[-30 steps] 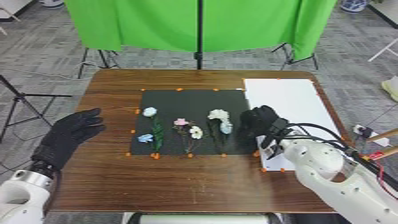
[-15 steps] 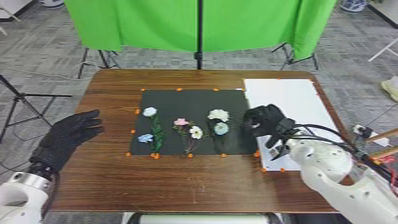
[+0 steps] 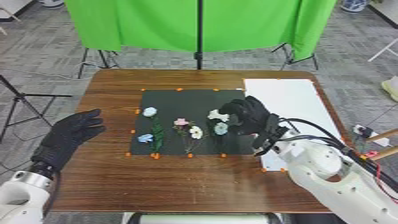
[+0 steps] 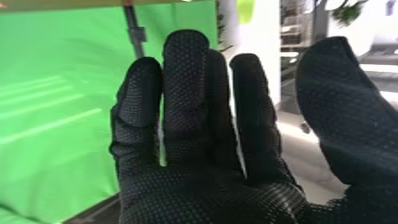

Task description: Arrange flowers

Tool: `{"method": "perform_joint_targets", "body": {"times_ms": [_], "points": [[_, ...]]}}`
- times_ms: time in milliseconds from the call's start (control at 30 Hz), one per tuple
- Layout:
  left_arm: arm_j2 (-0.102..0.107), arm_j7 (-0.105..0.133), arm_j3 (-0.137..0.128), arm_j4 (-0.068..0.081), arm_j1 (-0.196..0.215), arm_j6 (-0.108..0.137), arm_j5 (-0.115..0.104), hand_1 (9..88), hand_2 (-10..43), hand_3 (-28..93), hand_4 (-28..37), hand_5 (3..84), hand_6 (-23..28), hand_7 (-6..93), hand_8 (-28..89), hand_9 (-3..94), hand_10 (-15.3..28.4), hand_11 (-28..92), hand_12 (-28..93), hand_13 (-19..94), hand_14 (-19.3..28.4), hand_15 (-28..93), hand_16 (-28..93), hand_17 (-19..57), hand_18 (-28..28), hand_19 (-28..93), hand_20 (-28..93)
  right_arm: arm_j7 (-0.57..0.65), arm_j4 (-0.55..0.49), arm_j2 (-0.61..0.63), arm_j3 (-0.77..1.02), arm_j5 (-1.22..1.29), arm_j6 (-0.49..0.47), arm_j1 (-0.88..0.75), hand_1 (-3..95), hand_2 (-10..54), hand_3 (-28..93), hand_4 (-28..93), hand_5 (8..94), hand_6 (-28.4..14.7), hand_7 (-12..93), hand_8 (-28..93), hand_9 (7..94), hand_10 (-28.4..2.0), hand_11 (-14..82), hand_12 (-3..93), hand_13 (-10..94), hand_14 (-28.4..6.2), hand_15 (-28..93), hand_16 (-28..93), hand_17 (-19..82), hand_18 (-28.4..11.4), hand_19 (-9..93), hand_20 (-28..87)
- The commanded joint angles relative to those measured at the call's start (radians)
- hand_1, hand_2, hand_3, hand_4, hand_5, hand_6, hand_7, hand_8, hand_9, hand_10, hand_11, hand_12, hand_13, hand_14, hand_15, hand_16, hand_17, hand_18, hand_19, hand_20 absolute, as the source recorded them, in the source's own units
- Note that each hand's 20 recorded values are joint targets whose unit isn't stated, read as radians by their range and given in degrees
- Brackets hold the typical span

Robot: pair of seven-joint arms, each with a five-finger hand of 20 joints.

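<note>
In the head view my right hand (image 3: 252,116) is over the right edge of the black mat (image 3: 178,97), its fingertips beside the white flower (image 3: 216,115), which it partly covers. Below that bloom lies a pale blue flower (image 3: 220,128). A pink flower (image 3: 181,121) and a white one (image 3: 195,132) lie mid-mat. Along the mat's left side are a pale flower (image 3: 149,111) on a green stem and a blue flower (image 3: 145,138). My left hand (image 3: 75,132) is left of the mat, fingers relaxed. The right wrist view shows my right hand (image 4: 204,175) with straight fingers, holding nothing.
A white board (image 3: 293,100) lies right of the mat on the brown table (image 3: 178,190). Orange markers (image 3: 155,156) line the mat's edges. Behind the table hang a green cloth (image 3: 151,25) and a black stand pole (image 3: 200,45).
My right hand has moved up and left, further over the mat's right edge. The pale blue flower now lies more upright below the white bloom. The left hand has stayed still.
</note>
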Motion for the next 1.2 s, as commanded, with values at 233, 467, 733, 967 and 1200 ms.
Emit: {"method": "perform_joint_targets", "body": {"times_ms": [233, 467, 733, 967, 1200], "points": [[-0.005, 0.006, -0.008, -0.006, 0.036, 0.001, 0.002, 27.7, 6.3, 73, -28.0, 39.8, 6.1, 24.2, -12, 36.2, 15.2, 30, 14, 28, 17.6, 49, -7, -8.1, 24.0, 59, -3, -0.094, 0.038, 0.019, -0.092, -0.037, -0.090, 0.127, 32.1, -9.5, 90, -28, 41.4, -0.3, 46, -28, 44.1, -8.0, 46.7, 18.0, 56, -2.6, 62, 15, 25, -16.4, 77, 42], [-0.002, 0.012, -0.008, -0.007, 0.042, 0.000, 0.000, 27.8, 6.4, 73, -28.1, 39.8, 6.1, 24.2, -12, 36.3, 15.2, 30, 14, 28, 17.7, 49, -7, -8.1, 24.0, 59, -3, -0.108, 0.050, 0.025, -0.141, -0.045, -0.108, 0.166, 32.7, -9.5, 90, -28, 41.7, -0.1, 46, -28, 44.5, -7.7, 46.5, 18.2, 56, -2.3, 62, 15, 25, -16.3, 77, 42], [-0.002, 0.009, -0.004, -0.004, 0.037, -0.004, 0.001, 27.8, 6.3, 73, -28.1, 39.8, 6.2, 24.1, -12, 36.3, 15.2, 30, 14, 28, 17.7, 49, -7, -8.1, 24.0, 59, -3, -0.088, 0.083, 0.006, -0.177, -0.059, -0.121, 0.199, 33.1, -9.5, 90, -28, 41.3, -0.2, 46, -28, 43.6, -8.2, 46.6, 18.4, 56, -2.0, 61, 17, 25, -16.1, 77, 42], [-0.001, 0.009, -0.004, -0.004, 0.037, -0.005, 0.002, 27.8, 6.4, 73, -28.1, 39.8, 6.2, 24.1, -12, 36.2, 15.2, 30, 14, 28, 17.7, 49, -7, -8.1, 24.0, 59, -3, -0.082, 0.107, 0.000, -0.189, -0.096, -0.104, 0.212, 32.5, -9.5, 91, -28, 42.2, -0.1, 46, -28, 43.8, -8.5, 47.1, 18.3, 56, -2.3, 61, 18, 25, -15.9, 77, 42], [-0.002, 0.014, -0.008, -0.007, 0.045, -0.004, 0.001, 27.7, 6.3, 73, -28.0, 39.8, 6.1, 24.1, -12, 36.2, 15.3, 30, 14, 28, 17.7, 49, -7, -8.1, 24.0, 59, -3, -0.096, 0.109, 0.019, -0.183, -0.093, -0.053, 0.208, 28.5, -9.5, 90, -28, 48.7, 0.5, 44, -28, 48.3, -8.8, 48.0, 18.4, 58, -3.3, 62, 16, 25, -16.2, 77, 42]]}}
